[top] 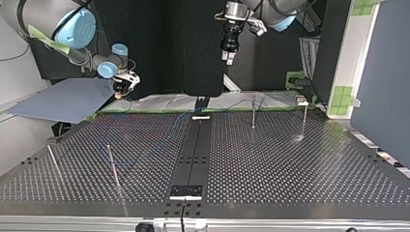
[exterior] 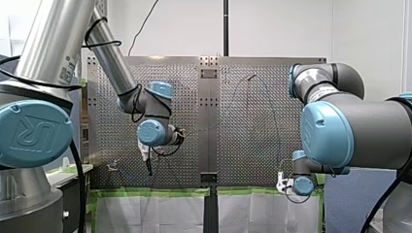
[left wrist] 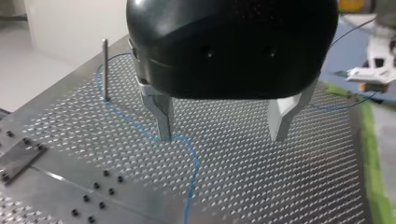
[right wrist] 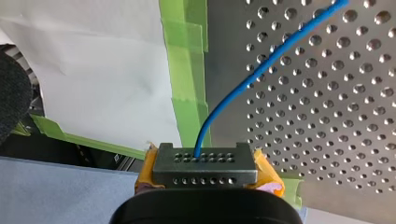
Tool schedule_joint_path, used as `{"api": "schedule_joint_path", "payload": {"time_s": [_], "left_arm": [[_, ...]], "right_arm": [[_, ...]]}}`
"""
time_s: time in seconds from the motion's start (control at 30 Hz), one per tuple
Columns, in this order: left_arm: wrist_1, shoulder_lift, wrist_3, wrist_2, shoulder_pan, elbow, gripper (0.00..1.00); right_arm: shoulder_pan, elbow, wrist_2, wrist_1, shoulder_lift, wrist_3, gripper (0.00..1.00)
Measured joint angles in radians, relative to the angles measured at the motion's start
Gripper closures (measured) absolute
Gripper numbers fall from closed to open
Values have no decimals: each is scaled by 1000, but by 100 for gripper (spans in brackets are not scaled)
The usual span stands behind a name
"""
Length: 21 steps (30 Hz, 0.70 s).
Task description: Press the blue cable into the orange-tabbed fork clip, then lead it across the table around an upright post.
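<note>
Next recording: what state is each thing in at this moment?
Post: upright.
Cable: slack, bending at the post's base.
Left tool: open, empty.
Right tool: shut on the cable.

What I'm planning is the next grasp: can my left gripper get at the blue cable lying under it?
Probably yes: my left gripper hangs open above the blue cable, which lies bare on the table beneath it; the post stands off to one side.
</note>
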Motion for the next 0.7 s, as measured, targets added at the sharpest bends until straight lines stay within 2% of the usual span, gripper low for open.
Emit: {"api": "schedule_joint_path", "payload": {"time_s": [0.3,0.7], "left_arm": [[29,0,2,49,6,-68,0],[32,0,2,53,7,-73,0]], "right_arm": [[6,0,-2,2,1,0,100],[6,1,-2,2,1,0,100]]}}
